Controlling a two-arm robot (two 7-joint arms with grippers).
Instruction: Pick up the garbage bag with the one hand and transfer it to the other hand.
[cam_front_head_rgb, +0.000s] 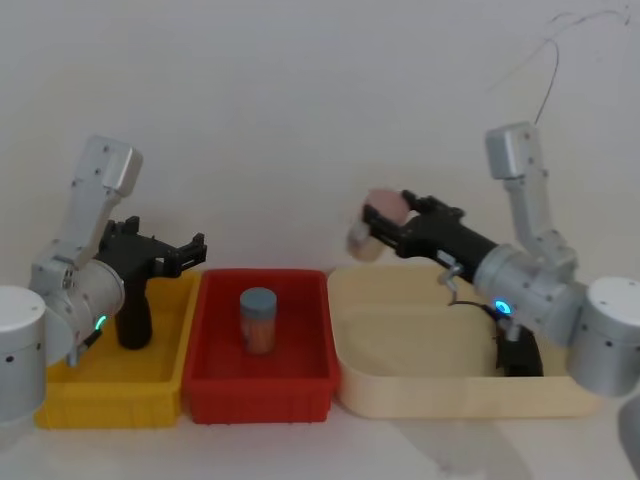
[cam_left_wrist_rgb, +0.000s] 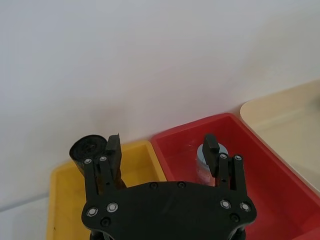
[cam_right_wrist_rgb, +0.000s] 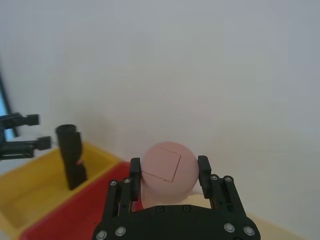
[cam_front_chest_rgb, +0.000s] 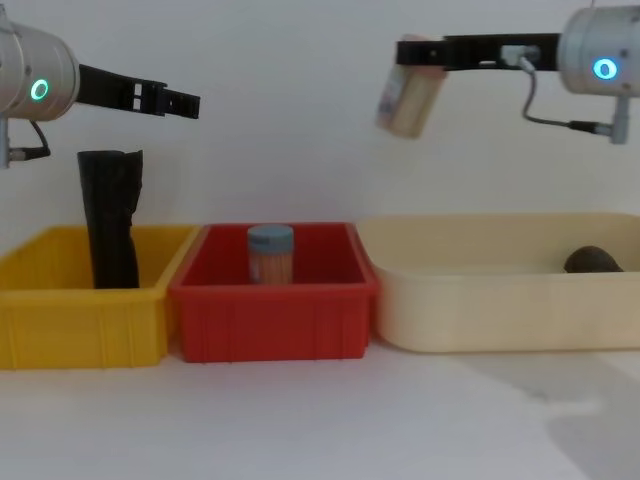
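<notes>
The garbage bag (cam_front_head_rgb: 135, 318) is a tall black roll standing upright at the back of the yellow bin (cam_front_head_rgb: 110, 395); a small red label spot shows on the garbage bag (cam_right_wrist_rgb: 71, 155). My left gripper (cam_front_chest_rgb: 186, 103), on the green-ringed arm, hangs open above the bin, a little higher than the bag's (cam_front_chest_rgb: 112, 220) top and off toward the red bin, holding nothing. The bag's (cam_left_wrist_rgb: 89, 148) top lies just outside one of the left gripper's (cam_left_wrist_rgb: 162, 142) fingers. My right gripper (cam_front_head_rgb: 385, 222), on the blue-ringed arm, is shut on a pink-lidded beige jar (cam_front_chest_rgb: 408, 100) high over the cream bin (cam_front_chest_rgb: 480, 320).
A red bin (cam_front_chest_rgb: 270, 320) in the middle holds a small jar with a blue lid (cam_front_chest_rgb: 270, 255). A dark rounded object (cam_front_chest_rgb: 592, 260) lies at the cream bin's right end. A white wall runs close behind the three bins.
</notes>
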